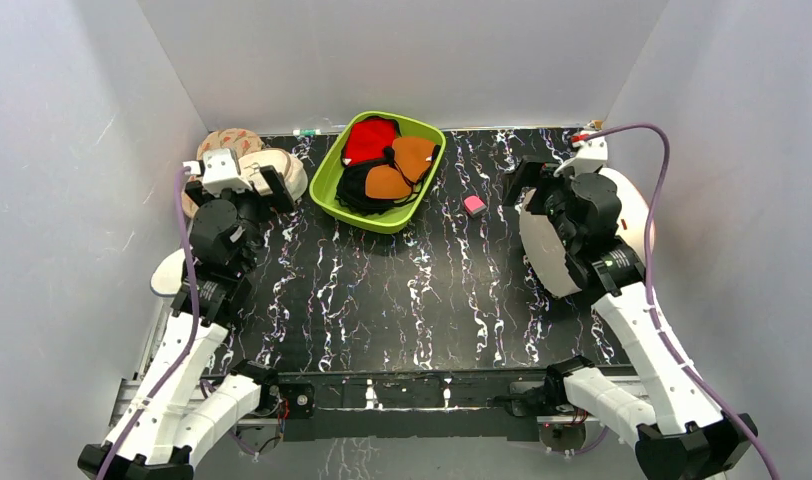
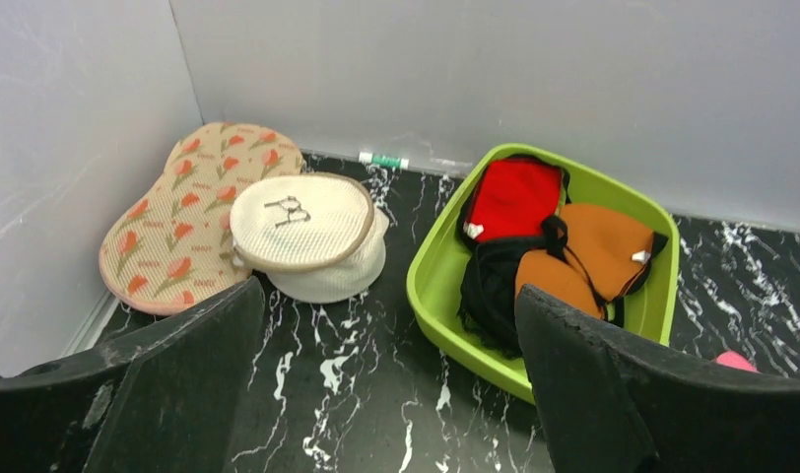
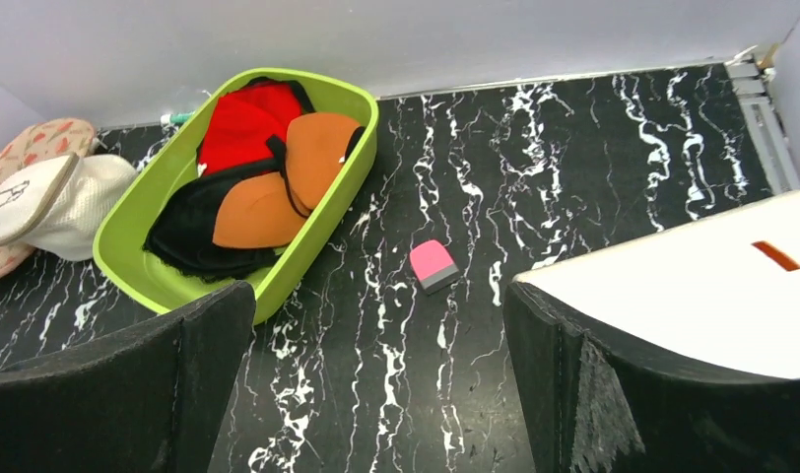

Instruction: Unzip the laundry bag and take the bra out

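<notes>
The laundry bag [image 2: 327, 278] is a small white mesh pouch at the back left, with a cream round top that bears a dark mark. It also shows in the top view [image 1: 287, 168] and the right wrist view [image 3: 76, 212]. Its rim looks shut. The bra is in view. My left gripper [image 2: 391, 296] is open and empty. It hovers just in front of the pouch [image 1: 237, 190], apart from it. My right gripper [image 3: 376, 296] is open and empty, over the right side of the table [image 1: 552, 180].
A green bin [image 1: 327, 190] at the back middle holds red, orange and black garments. A floral pad [image 2: 169, 222] lies behind the pouch. A pink eraser [image 1: 474, 204] lies right of the bin. A large white cylinder [image 1: 547, 255] stands beside my right gripper. Walls close in on three sides.
</notes>
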Action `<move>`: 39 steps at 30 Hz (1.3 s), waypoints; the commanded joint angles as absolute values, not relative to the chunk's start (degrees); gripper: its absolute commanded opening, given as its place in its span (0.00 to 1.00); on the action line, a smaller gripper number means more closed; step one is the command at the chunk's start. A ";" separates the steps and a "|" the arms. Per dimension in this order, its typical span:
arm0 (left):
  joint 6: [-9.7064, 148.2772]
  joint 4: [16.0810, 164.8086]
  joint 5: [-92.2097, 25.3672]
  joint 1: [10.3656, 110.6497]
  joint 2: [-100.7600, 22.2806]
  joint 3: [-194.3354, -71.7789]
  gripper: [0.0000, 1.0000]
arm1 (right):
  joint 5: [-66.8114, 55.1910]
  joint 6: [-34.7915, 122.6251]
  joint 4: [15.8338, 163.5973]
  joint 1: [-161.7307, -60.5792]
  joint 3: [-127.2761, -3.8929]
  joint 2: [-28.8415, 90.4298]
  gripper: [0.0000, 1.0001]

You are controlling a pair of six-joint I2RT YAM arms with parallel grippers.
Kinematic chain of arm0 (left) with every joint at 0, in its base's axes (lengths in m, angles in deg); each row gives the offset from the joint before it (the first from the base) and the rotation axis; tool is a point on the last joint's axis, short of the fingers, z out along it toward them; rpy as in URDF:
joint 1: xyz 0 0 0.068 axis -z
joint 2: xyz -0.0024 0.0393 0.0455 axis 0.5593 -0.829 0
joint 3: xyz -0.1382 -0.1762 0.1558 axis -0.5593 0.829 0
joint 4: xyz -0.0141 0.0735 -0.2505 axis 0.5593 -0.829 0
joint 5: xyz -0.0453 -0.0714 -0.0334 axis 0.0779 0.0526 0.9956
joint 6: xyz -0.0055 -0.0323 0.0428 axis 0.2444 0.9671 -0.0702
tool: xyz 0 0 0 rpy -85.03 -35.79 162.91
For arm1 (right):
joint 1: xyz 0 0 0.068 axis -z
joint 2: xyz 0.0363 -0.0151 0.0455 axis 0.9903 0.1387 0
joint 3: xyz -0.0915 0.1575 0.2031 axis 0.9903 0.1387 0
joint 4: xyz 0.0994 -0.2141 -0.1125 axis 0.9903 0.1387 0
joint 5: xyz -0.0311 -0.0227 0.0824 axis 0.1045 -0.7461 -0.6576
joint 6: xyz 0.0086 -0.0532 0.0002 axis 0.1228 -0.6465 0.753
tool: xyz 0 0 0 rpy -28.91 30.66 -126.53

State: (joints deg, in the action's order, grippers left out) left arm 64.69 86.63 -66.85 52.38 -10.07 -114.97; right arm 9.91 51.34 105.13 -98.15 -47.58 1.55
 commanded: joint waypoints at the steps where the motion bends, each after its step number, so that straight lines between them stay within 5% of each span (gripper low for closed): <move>1: 66.12 90.64 -66.94 51.46 -7.76 -111.09 0.98 | 12.38 52.99 106.47 -100.32 -52.06 2.86 0.98; 21: 69.29 87.87 -65.15 50.03 -20.47 -110.55 0.98 | 5.68 56.63 110.93 -104.09 -51.24 2.68 0.98; 30: 70.08 77.92 -88.93 49.41 -34.22 -117.79 0.98 | -3.07 57.76 111.69 -104.24 -51.44 7.05 0.98; 39: 69.42 74.30 -98.32 38.35 -43.54 -120.89 0.98 | -9.96 58.93 110.40 -104.35 -50.59 10.80 0.98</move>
State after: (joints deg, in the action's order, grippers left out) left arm 69.52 77.38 -89.32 42.83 -40.61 -117.71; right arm -5.35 57.46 113.13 -104.07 -50.35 9.79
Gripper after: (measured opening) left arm 0.983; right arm 0.980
